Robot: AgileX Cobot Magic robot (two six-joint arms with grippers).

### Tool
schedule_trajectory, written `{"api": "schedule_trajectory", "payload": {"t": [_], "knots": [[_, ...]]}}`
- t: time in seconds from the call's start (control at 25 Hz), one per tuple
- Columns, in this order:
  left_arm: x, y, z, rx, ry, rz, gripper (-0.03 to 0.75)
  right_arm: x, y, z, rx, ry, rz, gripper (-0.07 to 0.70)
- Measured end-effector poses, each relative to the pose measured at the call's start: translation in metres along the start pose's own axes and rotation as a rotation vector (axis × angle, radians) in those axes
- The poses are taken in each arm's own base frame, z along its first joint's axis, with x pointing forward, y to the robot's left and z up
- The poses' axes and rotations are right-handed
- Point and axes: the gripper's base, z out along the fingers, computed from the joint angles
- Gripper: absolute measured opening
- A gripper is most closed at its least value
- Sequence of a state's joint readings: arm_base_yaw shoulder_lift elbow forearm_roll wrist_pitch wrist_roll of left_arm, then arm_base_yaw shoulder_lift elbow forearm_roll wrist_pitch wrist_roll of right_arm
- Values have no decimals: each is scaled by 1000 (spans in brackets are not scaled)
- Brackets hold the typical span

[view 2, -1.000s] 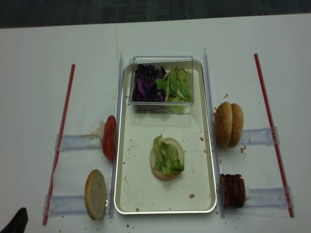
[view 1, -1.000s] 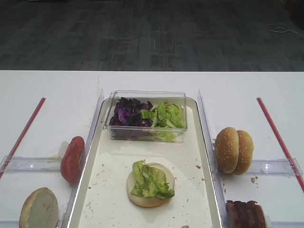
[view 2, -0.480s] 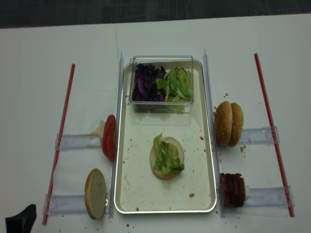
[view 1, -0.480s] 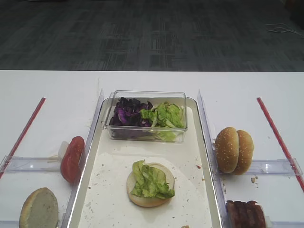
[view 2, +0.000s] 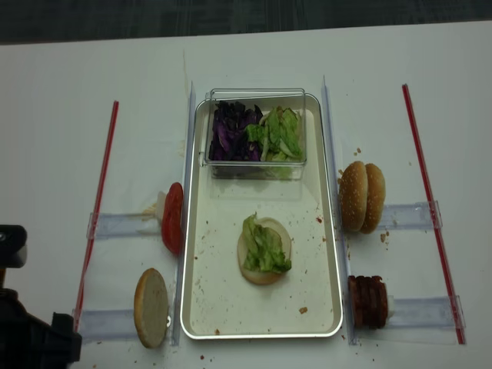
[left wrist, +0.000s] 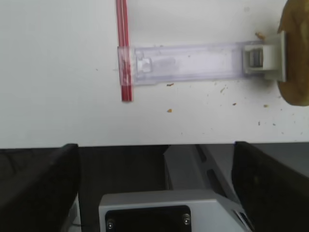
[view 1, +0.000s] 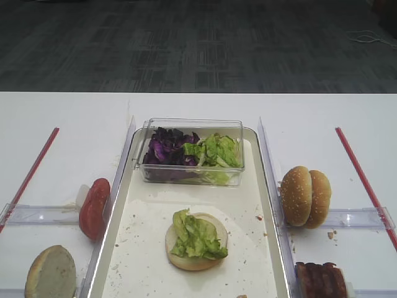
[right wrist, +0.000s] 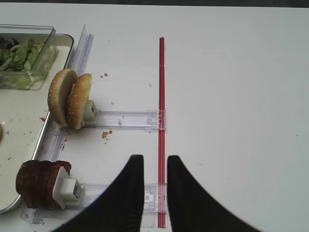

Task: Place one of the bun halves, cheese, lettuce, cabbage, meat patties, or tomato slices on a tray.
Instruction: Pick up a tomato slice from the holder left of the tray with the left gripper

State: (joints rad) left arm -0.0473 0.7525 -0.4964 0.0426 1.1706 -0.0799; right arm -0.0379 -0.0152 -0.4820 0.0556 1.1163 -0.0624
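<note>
The left gripper [left wrist: 154, 193] hangs at the near edge of the table with its dark fingers [left wrist: 36, 188] spread wide and nothing between them. Just ahead of it lies a clear plastic rail [left wrist: 188, 64] crossing the end of a red strip [left wrist: 123, 48], and ahead to its right is the edge of a cut bun half [left wrist: 295, 53] propped against the rail's white stop.

That arm is the thing that has changed. A second ago only a dark tip showed at the bottom-left corner of the realsense view; now much more of the left arm [view 2: 23, 323] stands there, beside the flat-faced bun half [view 2: 151, 307]. I judge it is moving in for a fresh ingredient, with that bun half or the tomato slices [view 2: 173, 217] just beyond it as likely picks.

The right gripper [right wrist: 155, 193] hovers short of the right red strip [right wrist: 161, 106] with its jaws only narrowly apart, holding nothing. The meat patties [right wrist: 38, 183] and sesame bun halves [right wrist: 70, 99] stand well to its left.

Nothing on the tray [view 2: 201, 300] has shifted: a bun base topped with lettuce [view 2: 263, 244] sits mid-tray, and the clear box [view 2: 257, 131] of purple cabbage [view 2: 229, 131] and greens stays at the far end.
</note>
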Motion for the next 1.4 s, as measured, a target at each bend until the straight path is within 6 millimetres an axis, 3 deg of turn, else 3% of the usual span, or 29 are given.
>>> {"api": "schedule_trajectory", "payload": {"t": [0.2,0.52,1.04,1.4], "knots": [[-13,-1,16,-7,117,5,616,0,0,0,0,0,0,180],[-37,-3,18,-6,93,-40,616,0,0,0,0,0,0,179],[-144,-11,38,-8,95,-38,616,0,0,0,0,0,0,177],[-197,-14,50,-8,89,-39,616,0,0,0,0,0,6,177]]}}
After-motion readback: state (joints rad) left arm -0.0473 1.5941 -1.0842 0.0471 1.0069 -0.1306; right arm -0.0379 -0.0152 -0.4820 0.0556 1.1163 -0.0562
